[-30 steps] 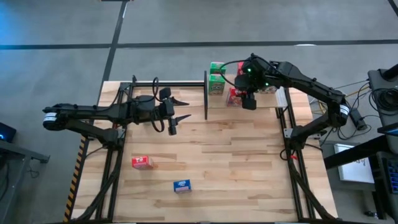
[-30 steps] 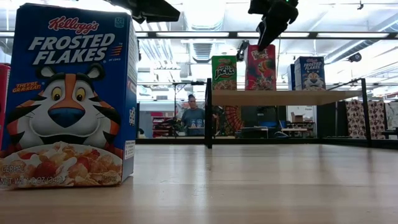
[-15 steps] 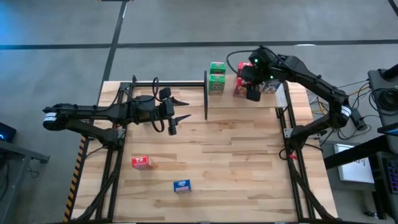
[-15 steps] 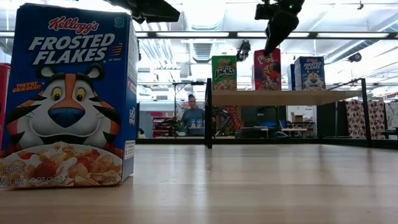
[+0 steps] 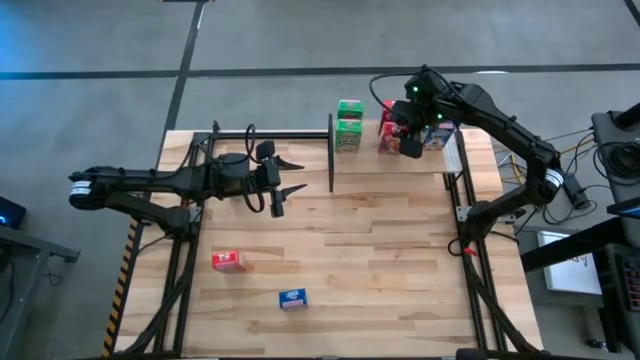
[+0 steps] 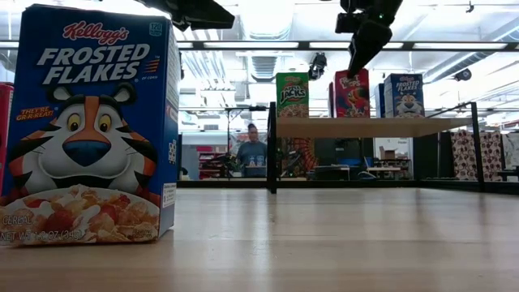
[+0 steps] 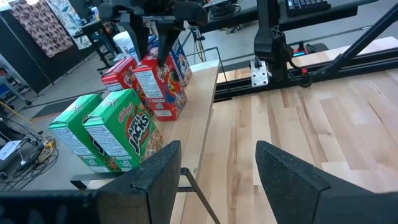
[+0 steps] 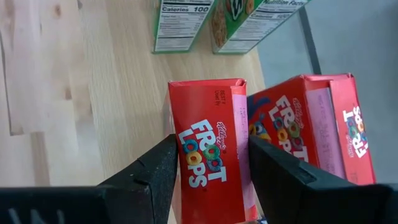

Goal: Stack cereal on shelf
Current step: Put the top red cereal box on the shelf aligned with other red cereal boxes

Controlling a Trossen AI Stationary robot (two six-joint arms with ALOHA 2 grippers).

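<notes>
The shelf (image 5: 400, 158) is a light-wood panel on black posts at the table's far right. On it stand two green cereal boxes (image 5: 348, 125), a red box (image 8: 323, 124) and blue boxes (image 6: 403, 95). My right gripper (image 8: 211, 163) is above the shelf, shut on another red Froot Loops box (image 6: 353, 93), beside the standing red one. My left gripper (image 5: 293, 175) hovers open over the table's left half, holding nothing. A red box (image 5: 229, 261) and a blue box (image 5: 292, 298) lie loose on the near tabletop. My right gripper pinches the red box near its top end (image 8: 208, 134), one finger (image 8: 158, 168) on each broad face. The fingers slant down from above and from the right. The box is upright, its bottom about level with the shelf top (image 6: 365, 122); whether it rests there I cannot tell.
Black posts (image 5: 331, 150) and a black rail (image 5: 270, 134) bound the shelf's left side and the table's far edge. A metal frame (image 5: 462, 190) runs along the table's right side. In the low view the loose blue box (image 6: 89, 122) fills the left foreground.
My right gripper has gone toward the table's right and far edges along the shelf, taking the red box with it. The box has shifted away from the green boxes and now stands close to the other red box.
</notes>
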